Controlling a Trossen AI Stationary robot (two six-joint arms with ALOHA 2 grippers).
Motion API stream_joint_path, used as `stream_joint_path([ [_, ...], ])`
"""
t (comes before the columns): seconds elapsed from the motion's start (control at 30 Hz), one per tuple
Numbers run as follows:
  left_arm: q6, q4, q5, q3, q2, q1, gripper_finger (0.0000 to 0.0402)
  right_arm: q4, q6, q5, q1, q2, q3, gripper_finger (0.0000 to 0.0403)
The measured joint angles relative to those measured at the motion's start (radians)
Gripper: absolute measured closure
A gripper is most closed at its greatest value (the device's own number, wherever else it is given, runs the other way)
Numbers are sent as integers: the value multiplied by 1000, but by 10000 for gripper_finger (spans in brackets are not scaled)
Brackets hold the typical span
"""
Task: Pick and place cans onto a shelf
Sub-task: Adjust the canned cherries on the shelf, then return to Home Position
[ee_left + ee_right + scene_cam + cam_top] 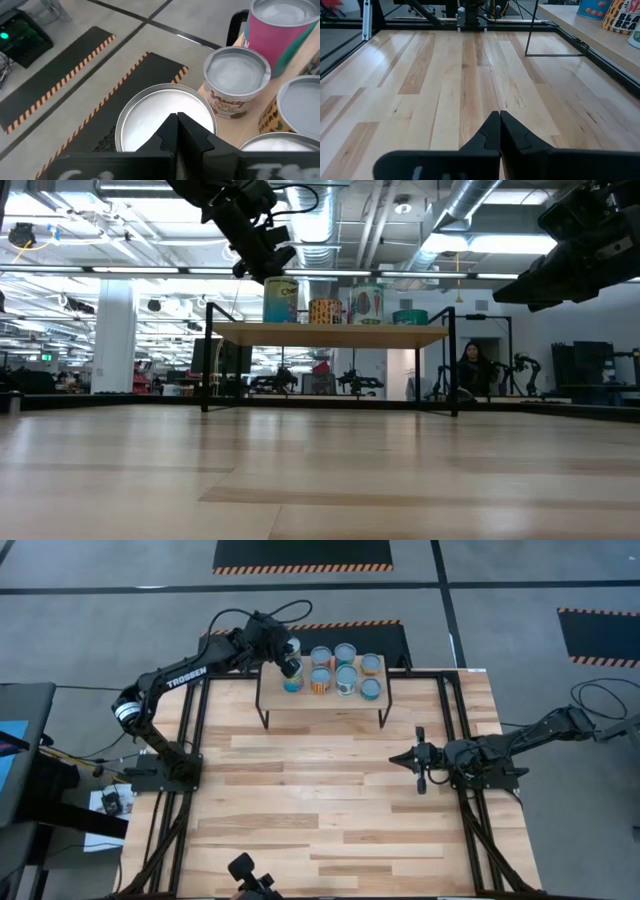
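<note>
My left arm reaches from its base at the worktop [300, 830] edge diagonally up and across to the far left corner of the shelf [270, 700]. My left hand [289, 665] hangs above that corner, pointing down, fingers [192, 132] pressed together and gripping nothing.

Directly under my left hand's fingertips lies the round silvery top of a wide can [165, 120], at the shelf's outer corner. From this view I cannot tell whether the fingertips touch the lid or hover just over it. Just beyond the fingertips stands a brown-labelled can [234, 80], and farther on a pink-and-teal can [277, 30]. Beside my hand two more lids show at the picture edge.

In the high view the remaining cans [345, 672] stand in two rows along the shelf top, running away from my left hand towards the shelf's other end. In the low view the shelf stands on thin black legs, cans upright on it, my hand just above the leftmost one.

My right arm lies low along the right side of the worktop. My right hand [419, 760] points inward across the bare planks, fingers [512, 135] closed and empty, well apart from the shelf.
</note>
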Motion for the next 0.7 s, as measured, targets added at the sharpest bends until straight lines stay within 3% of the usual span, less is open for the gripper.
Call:
stream_joint_path([
  [0.3, 0, -7, 0, 4, -1, -6, 401, 0, -2, 1, 0, 0, 0, 387],
  [0.7, 61, -74, 8, 113, -19, -79, 401, 0, -18, 3, 0, 0, 0, 388],
])
